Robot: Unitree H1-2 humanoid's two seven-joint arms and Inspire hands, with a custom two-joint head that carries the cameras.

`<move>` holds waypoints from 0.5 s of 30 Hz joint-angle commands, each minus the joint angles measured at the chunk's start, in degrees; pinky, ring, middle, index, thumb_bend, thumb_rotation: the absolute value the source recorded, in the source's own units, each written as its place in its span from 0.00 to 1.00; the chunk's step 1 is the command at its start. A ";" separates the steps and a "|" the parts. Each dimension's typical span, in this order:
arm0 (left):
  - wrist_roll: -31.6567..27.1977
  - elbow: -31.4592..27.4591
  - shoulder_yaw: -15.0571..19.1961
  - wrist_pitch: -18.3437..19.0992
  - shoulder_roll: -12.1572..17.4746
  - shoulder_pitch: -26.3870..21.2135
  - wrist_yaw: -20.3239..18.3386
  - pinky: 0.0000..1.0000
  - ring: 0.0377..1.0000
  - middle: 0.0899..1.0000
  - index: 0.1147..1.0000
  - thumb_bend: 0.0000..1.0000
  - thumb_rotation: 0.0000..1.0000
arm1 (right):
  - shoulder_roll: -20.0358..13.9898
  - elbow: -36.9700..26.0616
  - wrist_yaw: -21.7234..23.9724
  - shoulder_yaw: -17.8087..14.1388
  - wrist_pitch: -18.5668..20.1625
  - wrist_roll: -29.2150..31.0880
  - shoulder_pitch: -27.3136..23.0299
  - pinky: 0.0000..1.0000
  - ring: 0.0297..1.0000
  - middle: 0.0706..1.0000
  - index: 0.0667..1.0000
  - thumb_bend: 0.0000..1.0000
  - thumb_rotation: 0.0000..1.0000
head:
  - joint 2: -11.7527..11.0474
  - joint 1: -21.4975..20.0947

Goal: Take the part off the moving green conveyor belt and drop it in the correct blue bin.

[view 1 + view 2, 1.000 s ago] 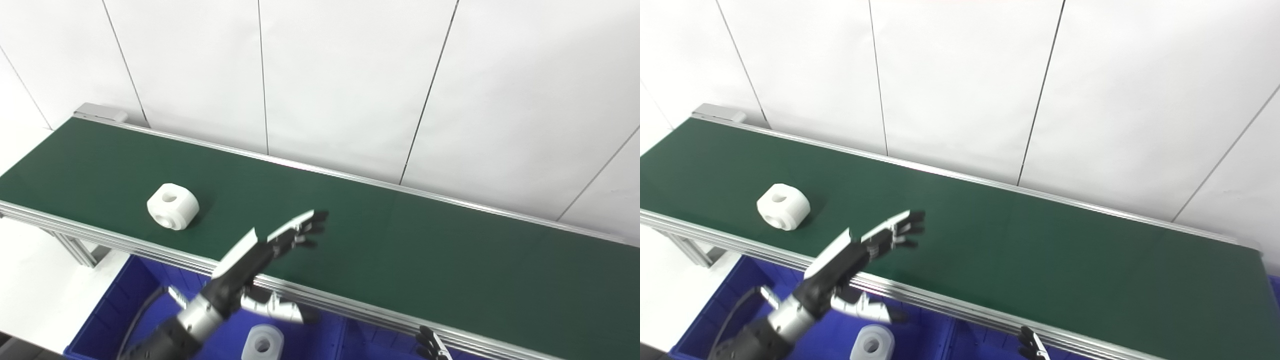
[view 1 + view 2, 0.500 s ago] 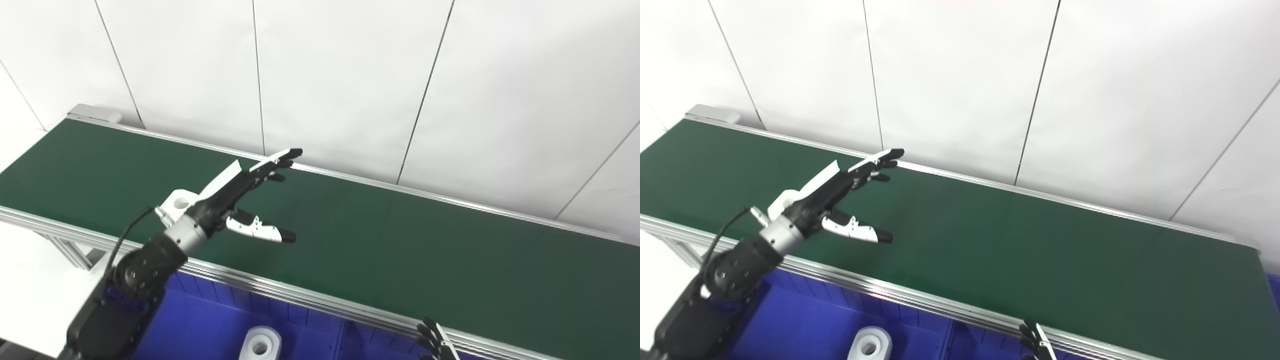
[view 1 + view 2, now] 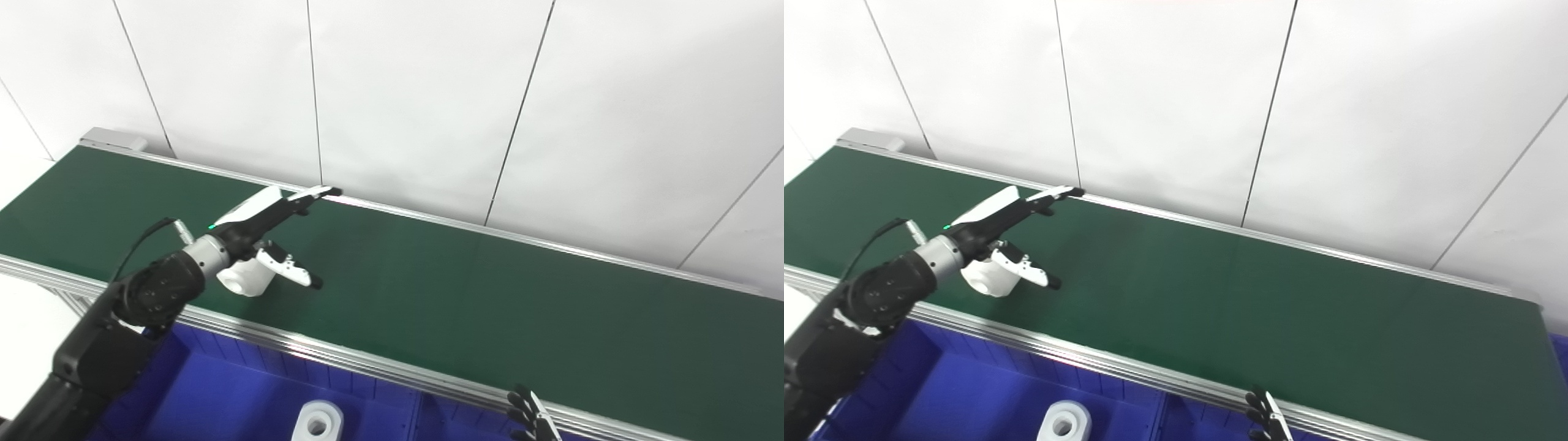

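**White part on green conveyor belt, pick in progress**

White part (image 3: 247,279): a rounded, moulded white block. It lies on the green conveyor belt (image 3: 490,294) close to the near rail, toward the left end. It is partly hidden behind the left robot hand, and its bore does not show here.

Left robot hand (image 3: 269,236): spread wide and holding nothing. The long fingers (image 3: 309,195) reach out above and beyond the part, while the thumb (image 3: 291,272) juts out low beside it on the right. The part sits just below the palm. Judged purpose: the hand straddles the part from above, so the fingers can fold over its far side. Whether any finger touches the part cannot be told.

Right robot hand (image 3: 530,416): only dark fingertips show at the bottom edge, near the front rail. It is partly open. It appears to be waiting.

Blue bin (image 3: 245,392): stands below the near rail, directly in front of the left arm. It already contains a second white part (image 3: 317,422) with a round hole facing up. Judged reason for placement: a short drop from the belt edge.

Markings: no brand, label or writing is legible. A small green light shows on the left robot hand's back.
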 commanded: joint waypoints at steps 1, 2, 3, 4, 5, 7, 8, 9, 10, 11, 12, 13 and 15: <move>1.31 -0.46 -0.16 0.17 2.39 -2.02 -0.10 0.88 0.99 1.00 0.94 0.87 0.14 | 0.47 -0.70 -0.69 0.10 -3.87 0.50 -0.25 0.76 0.85 0.88 0.93 0.67 0.24 | -0.05 -0.06; 1.92 -0.15 -0.46 0.46 2.68 -1.99 -0.24 0.88 0.99 1.00 0.94 0.87 0.14 | 0.50 -0.65 -0.69 0.08 -3.98 0.59 -0.28 0.76 0.85 0.88 0.93 0.67 0.24 | -0.05 -0.06; 2.42 0.13 -0.71 0.92 2.90 -1.98 -0.40 0.87 0.98 1.00 0.94 0.88 0.13 | 0.50 -0.65 -0.64 0.05 -4.01 0.71 -0.29 0.76 0.85 0.88 0.93 0.67 0.24 | -0.09 -0.02; 3.23 0.36 -1.02 1.79 3.08 -1.93 -0.51 0.87 0.98 1.00 0.93 0.89 0.12 | 0.50 -0.64 -0.64 0.01 -4.05 0.75 -0.29 0.77 0.85 0.88 0.93 0.67 0.24 | -0.08 -0.01; 3.81 0.65 -1.24 2.47 3.16 -1.90 -0.57 0.87 0.98 0.99 0.93 0.90 0.12 | 0.48 -0.66 -0.65 -0.02 -4.02 0.68 -0.31 0.77 0.85 0.88 0.93 0.67 0.24 | -0.08 0.08; 4.40 1.27 -1.48 3.53 3.13 -1.79 -0.68 0.88 0.98 0.99 0.93 0.92 0.12 | 0.49 -0.76 -0.67 -0.07 -3.81 0.48 -0.33 0.76 0.85 0.88 0.93 0.67 0.25 | -0.14 0.05; 4.67 1.71 -1.61 3.99 3.11 -1.71 -0.78 0.89 0.99 0.99 0.93 0.93 0.12 | 0.49 -0.73 -0.67 -0.10 -3.82 0.44 -0.36 0.76 0.85 0.88 0.93 0.67 0.25 | -0.12 0.01; 5.05 2.24 -1.80 4.17 3.09 -1.65 -0.72 0.89 0.99 0.99 0.93 0.93 0.13 | 0.49 -0.65 -0.69 -0.13 -3.89 0.44 -0.41 0.76 0.85 0.88 0.93 0.67 0.25 | -0.11 -0.03; 5.41 2.75 -2.04 4.27 3.11 -1.62 -0.68 0.89 0.99 0.99 0.93 0.94 0.12 | 0.49 -0.57 -0.65 -0.15 -3.95 0.56 -0.46 0.76 0.85 0.88 0.93 0.67 0.25 | -0.15 0.02; 5.68 3.16 -2.23 4.36 3.06 -1.60 -0.66 0.90 1.00 0.99 0.93 0.94 0.13 | 0.50 -0.51 -0.59 -0.17 -3.97 0.74 -0.49 0.77 0.85 0.88 0.93 0.67 0.25 | -0.15 0.02; 5.74 3.62 -2.36 4.20 2.97 -1.56 -0.56 0.91 1.00 0.99 0.93 0.94 0.12 | 0.53 -0.53 -0.56 -0.18 -3.95 0.82 -0.48 0.77 0.85 0.88 0.93 0.67 0.25 | -0.05 0.08; 5.68 4.36 -2.52 3.80 2.80 -1.56 -0.37 0.91 1.00 0.99 0.93 0.94 0.11 | 0.48 -0.56 -0.55 -0.16 -3.94 0.74 -0.46 0.77 0.85 0.88 0.93 0.67 0.25 | -0.03 0.08; 5.55 5.38 -2.81 3.29 2.47 -1.52 -0.06 0.91 1.00 1.00 0.93 0.94 0.12 | 0.47 -0.59 -0.64 -0.15 -3.97 0.51 -0.41 0.76 0.85 0.88 0.93 0.67 0.25 | 0.00 0.08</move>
